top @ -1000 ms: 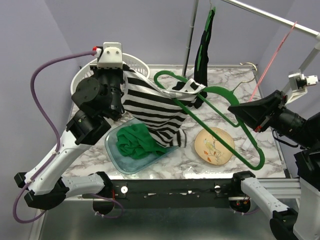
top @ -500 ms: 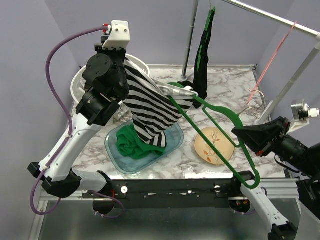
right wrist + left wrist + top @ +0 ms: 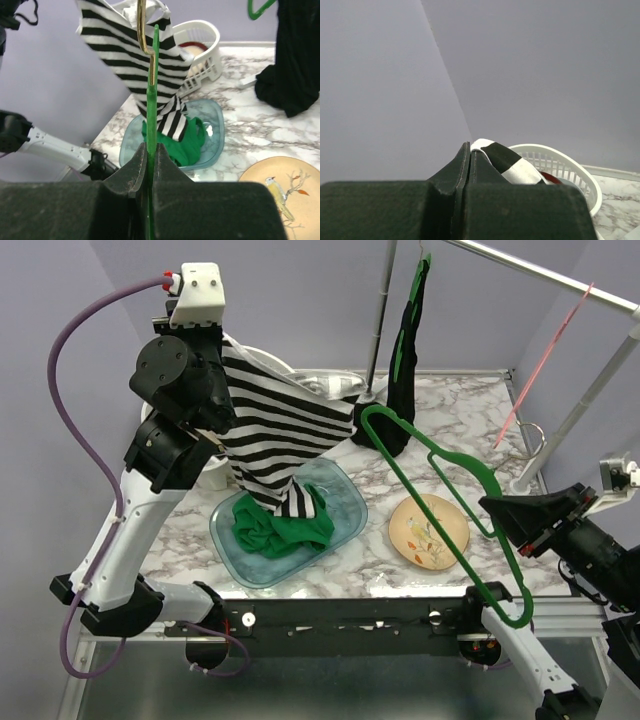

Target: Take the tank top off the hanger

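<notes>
The black-and-white striped tank top [image 3: 285,430] hangs from my left gripper [image 3: 470,147], which is shut on its top edge high at the back left. Its lower end dangles over the glass tray. My right gripper [image 3: 497,510] is shut on the green hanger [image 3: 440,453] at the right, held slanting above the table. The hanger's far end lies right at the tank top's right edge; I cannot tell whether they touch. In the right wrist view the hanger bar [image 3: 152,100] and its gold hook [image 3: 142,30] stand in front of the tank top [image 3: 125,45].
A glass tray [image 3: 345,485] holds a crumpled green cloth [image 3: 280,525]. A yellow bird plate [image 3: 430,530] lies at the front right. A white basket [image 3: 207,37] sits at the back left. A black garment [image 3: 405,350] hangs from the rail beside a pole [image 3: 380,310].
My left arm has risen up and to the left, drawing the tank top along the hanger. My right gripper has pulled the hanger right and toward the near edge.
</notes>
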Tool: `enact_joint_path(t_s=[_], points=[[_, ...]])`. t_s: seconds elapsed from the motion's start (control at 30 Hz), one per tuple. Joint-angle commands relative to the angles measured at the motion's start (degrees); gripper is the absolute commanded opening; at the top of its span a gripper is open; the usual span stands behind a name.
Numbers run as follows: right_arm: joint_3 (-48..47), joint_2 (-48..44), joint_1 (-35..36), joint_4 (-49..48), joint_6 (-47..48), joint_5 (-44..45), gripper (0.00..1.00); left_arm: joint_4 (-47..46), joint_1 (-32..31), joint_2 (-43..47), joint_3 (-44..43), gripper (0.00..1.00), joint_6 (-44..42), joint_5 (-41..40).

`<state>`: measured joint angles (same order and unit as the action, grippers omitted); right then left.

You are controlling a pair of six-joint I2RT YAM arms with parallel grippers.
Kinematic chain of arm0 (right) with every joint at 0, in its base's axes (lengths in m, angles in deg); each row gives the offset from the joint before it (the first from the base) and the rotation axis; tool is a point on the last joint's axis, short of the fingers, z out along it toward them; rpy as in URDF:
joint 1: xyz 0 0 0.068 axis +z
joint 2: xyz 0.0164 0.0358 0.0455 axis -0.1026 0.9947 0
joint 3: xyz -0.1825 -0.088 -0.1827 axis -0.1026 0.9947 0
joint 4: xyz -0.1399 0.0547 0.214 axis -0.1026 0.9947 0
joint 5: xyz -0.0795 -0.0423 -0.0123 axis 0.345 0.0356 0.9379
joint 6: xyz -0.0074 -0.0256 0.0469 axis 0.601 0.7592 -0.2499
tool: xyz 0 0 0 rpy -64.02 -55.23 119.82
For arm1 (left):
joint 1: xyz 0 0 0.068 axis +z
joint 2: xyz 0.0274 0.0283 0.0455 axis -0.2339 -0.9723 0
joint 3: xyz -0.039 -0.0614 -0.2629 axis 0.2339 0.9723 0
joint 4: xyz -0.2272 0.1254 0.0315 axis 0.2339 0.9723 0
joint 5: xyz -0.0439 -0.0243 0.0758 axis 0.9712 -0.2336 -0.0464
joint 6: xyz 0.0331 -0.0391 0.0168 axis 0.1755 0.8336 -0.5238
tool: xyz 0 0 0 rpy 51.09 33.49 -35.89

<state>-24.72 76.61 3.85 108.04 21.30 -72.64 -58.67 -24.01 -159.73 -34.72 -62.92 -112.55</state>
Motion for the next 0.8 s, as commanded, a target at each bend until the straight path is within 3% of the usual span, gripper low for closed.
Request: enact_joint_path(t_s=[0.0,0.13,0.3,0.5,0.77], points=[[-2.37,-1.27,-0.16,1.03,1.24,3.86,0.01,4.25,0.45,0.67,-1.75,0.0,3.87,2.14],[-2.37,-1.7,-0.16,1.04,1.07,4.29,0.01,4.95,0.45,0.84,-1.4,0.0,4.65,2.14],[-1.06,-3.02,-0.16,-0.46,0.1,10.18,0.01,11.88,0.45,4.44,-1.75,0.0,12.39,12.76],[0.88,-4.26,-0.07,-2.48,-1.4,16.51,0.01,12.86,0.45,10.15,1.06,0.0,19.33,25.75],[2.72,-3.99,-0.16,-5.38,-2.19,16.69,0.01,17.17,0.45,14.11,-1.4,0.0,28.92,37.12]])
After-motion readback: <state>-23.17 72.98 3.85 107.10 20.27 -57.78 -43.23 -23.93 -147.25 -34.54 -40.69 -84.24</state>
